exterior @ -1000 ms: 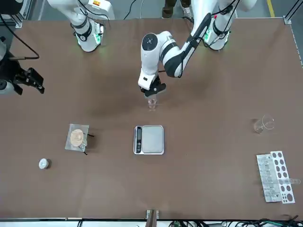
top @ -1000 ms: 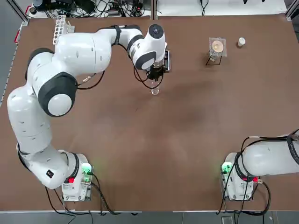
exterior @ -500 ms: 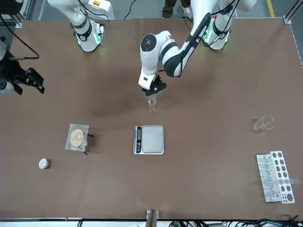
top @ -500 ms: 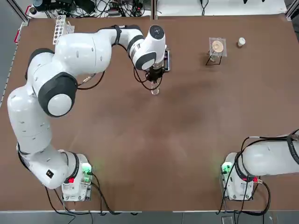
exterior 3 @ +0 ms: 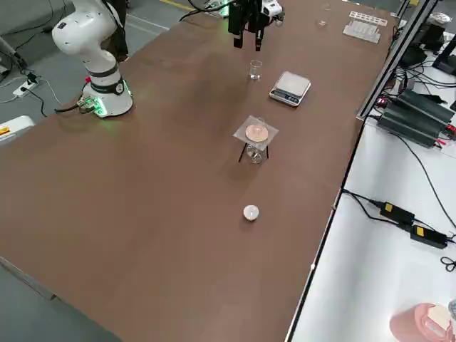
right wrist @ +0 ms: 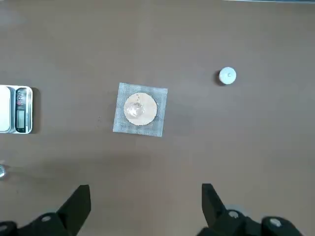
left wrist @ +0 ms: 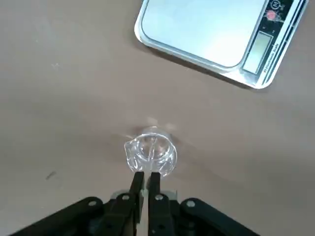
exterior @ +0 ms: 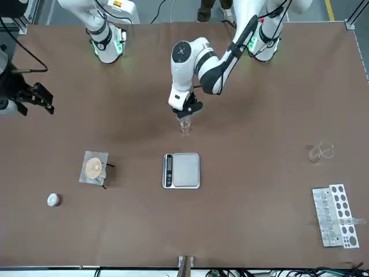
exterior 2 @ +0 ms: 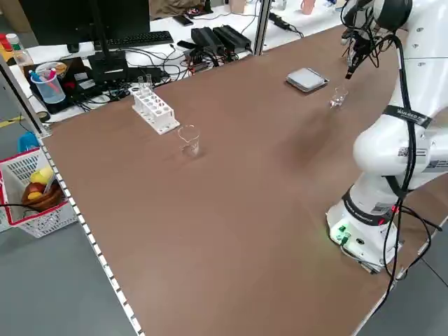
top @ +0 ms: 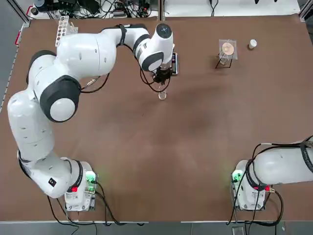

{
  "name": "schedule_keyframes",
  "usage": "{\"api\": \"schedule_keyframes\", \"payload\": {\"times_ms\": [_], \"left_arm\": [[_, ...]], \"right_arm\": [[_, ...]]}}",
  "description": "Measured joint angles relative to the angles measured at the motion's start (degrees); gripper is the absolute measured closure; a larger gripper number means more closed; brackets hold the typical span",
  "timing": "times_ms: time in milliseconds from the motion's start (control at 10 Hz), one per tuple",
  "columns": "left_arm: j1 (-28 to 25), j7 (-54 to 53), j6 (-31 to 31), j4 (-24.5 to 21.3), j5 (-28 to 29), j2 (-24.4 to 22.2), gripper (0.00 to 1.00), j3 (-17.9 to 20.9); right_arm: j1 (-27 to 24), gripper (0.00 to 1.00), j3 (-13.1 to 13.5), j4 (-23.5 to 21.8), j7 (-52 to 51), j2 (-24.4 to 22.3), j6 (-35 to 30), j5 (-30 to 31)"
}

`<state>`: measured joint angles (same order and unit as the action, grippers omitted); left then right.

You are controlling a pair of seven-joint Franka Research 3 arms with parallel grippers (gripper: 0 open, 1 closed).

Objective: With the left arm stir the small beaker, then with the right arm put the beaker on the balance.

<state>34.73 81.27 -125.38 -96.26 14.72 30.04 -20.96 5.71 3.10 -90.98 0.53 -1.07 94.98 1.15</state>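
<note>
1. Left gripper (left wrist: 146,174) had shifted slightly above the small beaker (left wrist: 150,152); jaws closed, apparently on a thin clear rod (left wrist: 152,146); stirring likely underway.
2. Beaker stood on the table near the balance (left wrist: 206,29); right gripper (right wrist: 146,186) idled wide open, empty, off to the right.

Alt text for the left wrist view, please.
The left hand's two black fingertips close together at the lip of a small clear glass beaker standing on a brown table, with a silver-panned balance nearby.
</note>
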Motion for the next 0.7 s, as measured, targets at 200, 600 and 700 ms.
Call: {"api": "schedule_keyframes", "payload": {"times_ms": [200, 600, 700], "left_arm": [[0.4, 0.0, 0.0, 0.0, 0.0, 0.0, 0.93, -0.1], [0.9, 0.0, 0.7, 0.0, 0.0, 0.0, 0.93, -0.2], [0.9, 0.0, 1.2, 0.0, 0.0, 0.0, 0.93, -0.1]], "right_arm": [[0.0, 0.00, 0.0, 0.0, 0.0, 0.0, 0.0, 0.0], [0.0, 0.00, 0.0, 0.0, 0.0, 0.0, 0.0, 0.0], [0.0, 0.00, 0.0, 0.0, 0.0, 0.0, 0.0, 0.0]]}}
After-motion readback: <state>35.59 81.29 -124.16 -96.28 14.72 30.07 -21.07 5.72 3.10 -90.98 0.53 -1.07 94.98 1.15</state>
